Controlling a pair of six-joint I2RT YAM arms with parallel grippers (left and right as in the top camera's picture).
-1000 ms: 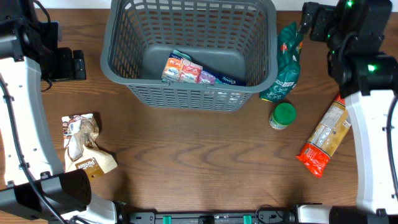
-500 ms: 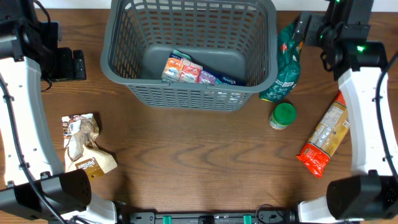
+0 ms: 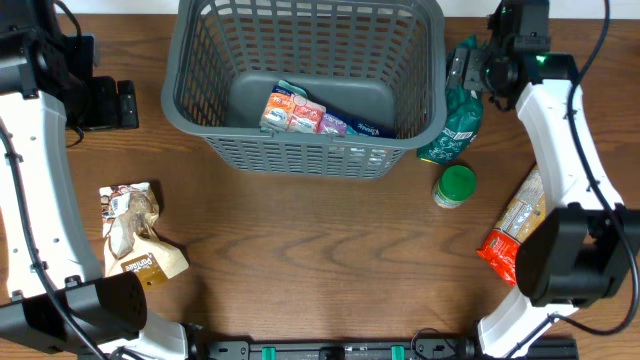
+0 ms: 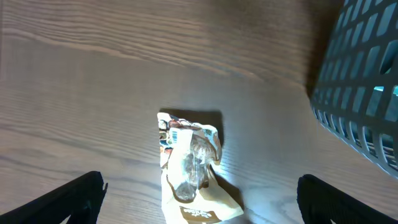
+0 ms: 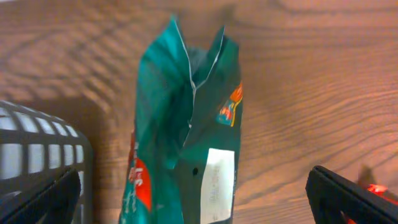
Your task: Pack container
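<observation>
The dark grey container (image 3: 300, 155) stands at the back middle, with several snack packets (image 3: 300, 112) on its floor. A green bag (image 3: 455, 120) lies just right of it. My right gripper (image 3: 468, 70) is open and empty, hovering over the bag's far end. In the right wrist view the bag (image 5: 186, 124) lies between the spread fingers (image 5: 199, 202), beside the container's corner (image 5: 31, 162). My left gripper (image 3: 120, 103) is open and empty at the far left. Its wrist view looks down at a brown pouch (image 4: 189, 165) between the fingers (image 4: 199, 199), with the container wall (image 4: 367, 81) at right.
A green-lidded jar (image 3: 456, 186) stands in front of the green bag. A long orange-red packet (image 3: 520, 225) lies at the right. The brown pouch (image 3: 135, 235) lies at the front left.
My right arm has swung left and down toward the green bag, so the gripper now hangs over its far end. The left arm and all objects have not moved.
</observation>
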